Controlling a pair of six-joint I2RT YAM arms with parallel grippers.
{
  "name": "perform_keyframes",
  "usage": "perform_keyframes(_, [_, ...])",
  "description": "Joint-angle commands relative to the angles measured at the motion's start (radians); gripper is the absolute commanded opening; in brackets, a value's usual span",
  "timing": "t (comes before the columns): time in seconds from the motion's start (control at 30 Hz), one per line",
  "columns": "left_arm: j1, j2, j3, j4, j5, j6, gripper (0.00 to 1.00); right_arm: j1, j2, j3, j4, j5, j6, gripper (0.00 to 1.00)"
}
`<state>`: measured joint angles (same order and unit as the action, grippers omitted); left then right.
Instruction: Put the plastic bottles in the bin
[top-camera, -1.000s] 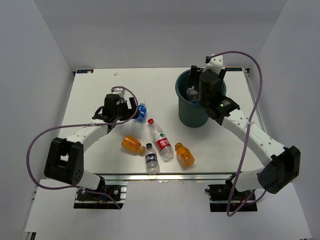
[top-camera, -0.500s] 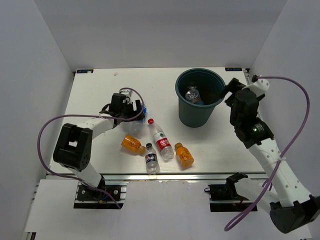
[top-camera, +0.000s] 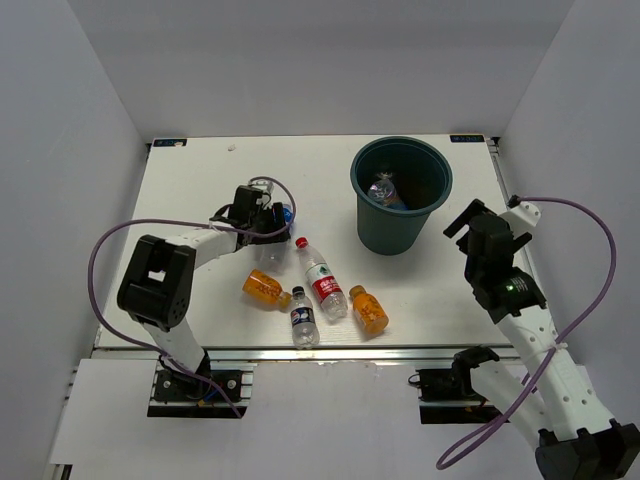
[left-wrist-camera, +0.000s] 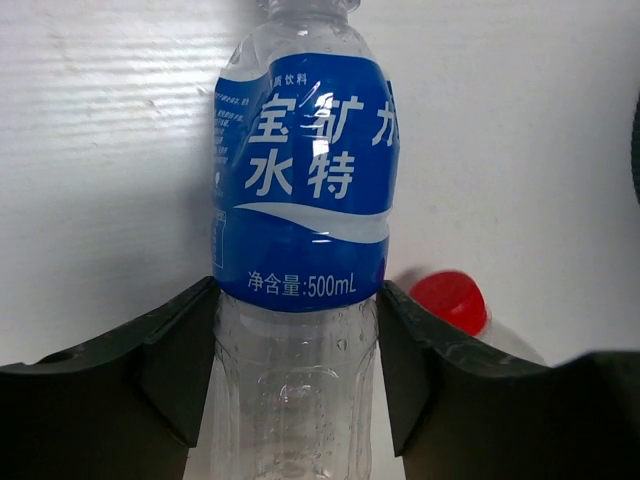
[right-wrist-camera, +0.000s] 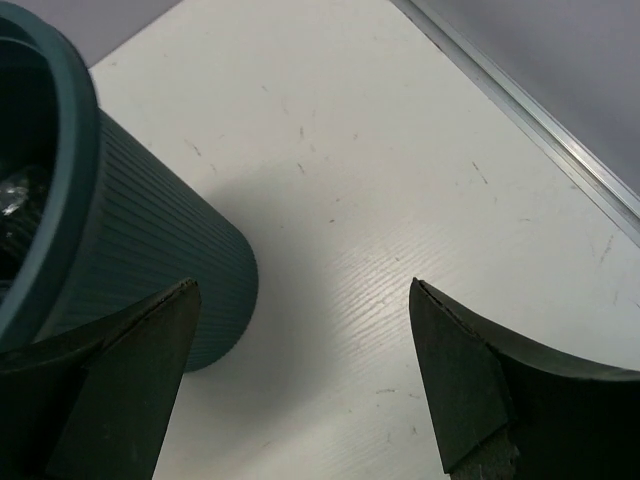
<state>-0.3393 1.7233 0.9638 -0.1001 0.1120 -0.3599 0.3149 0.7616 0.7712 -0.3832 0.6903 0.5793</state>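
Out on the counter (top-camera: 190, 180) I count five: two orange bottles (top-camera: 263, 287) (top-camera: 370, 310), one red-label bottle (top-camera: 320, 278), one dark-cap bottle (top-camera: 303, 318) and one blue-label bottle (left-wrist-camera: 300, 200). There is one bin (top-camera: 392, 232), and inside it I can make out one clear bottle (top-camera: 384, 189); whether more lie beneath it I cannot tell. My left end effector (left-wrist-camera: 297, 300) and right end effector (right-wrist-camera: 300, 300) make two.

Cannot see the cap or base of the blue-label bottle (left-wrist-camera: 305, 200), cropped by the left wrist view's edges. Only glimpse a red cap (left-wrist-camera: 450, 300) behind the left tool (left-wrist-camera: 297, 320). Cannot make out what lies beneath the clear bottle inside the bin (top-camera: 392, 232) from above.
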Motion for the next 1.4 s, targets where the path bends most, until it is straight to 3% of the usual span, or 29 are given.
perform_keyframes(0.0, [-0.004, 0.015, 0.049, -0.022, -0.050, -0.019, 0.61, -0.025, 0.007, -0.015, -0.022, -0.001, 0.024, 0.89])
perform_keyframes(0.2, [-0.004, 0.004, 0.173, -0.122, -0.211, -0.051, 0.39, -0.045, -0.011, -0.073, -0.008, -0.049, 0.022, 0.89])
perform_keyframes(0.33, [-0.006, -0.027, 0.341, -0.200, -0.290, -0.053, 0.32, -0.050, -0.028, -0.089, -0.026, -0.057, 0.034, 0.89])
perform_keyframes(0.4, [-0.004, -0.033, 0.430, -0.228, -0.259, -0.039, 0.32, -0.053, -0.041, -0.099, -0.031, -0.054, 0.039, 0.89])
perform_keyframes(0.57, [-0.035, -0.025, 0.714, -0.146, 0.106, -0.008, 0.32, -0.056, -0.117, -0.130, -0.036, -0.044, 0.067, 0.89])
perform_keyframes(0.73, [-0.194, 0.007, 0.860, -0.003, 0.126, 0.024, 0.36, -0.056, -0.206, -0.158, -0.052, 0.038, 0.077, 0.89])
perform_keyframes(0.8, [-0.228, 0.045, 0.883, 0.109, 0.162, -0.049, 0.42, -0.057, -0.232, -0.164, -0.057, 0.037, 0.083, 0.89])
perform_keyframes(1.0, [-0.305, 0.244, 1.024, 0.272, 0.322, -0.214, 0.38, -0.056, -0.321, -0.204, -0.054, 0.052, 0.100, 0.89])
perform_keyframes(1.2, [-0.406, 0.400, 1.133, 0.287, 0.256, -0.182, 0.36, -0.056, -0.320, -0.249, -0.003, -0.005, 0.061, 0.89])
perform_keyframes(1.37, [-0.432, 0.426, 1.083, 0.358, 0.149, -0.137, 0.37, -0.057, -0.306, -0.270, 0.041, -0.043, 0.030, 0.89])
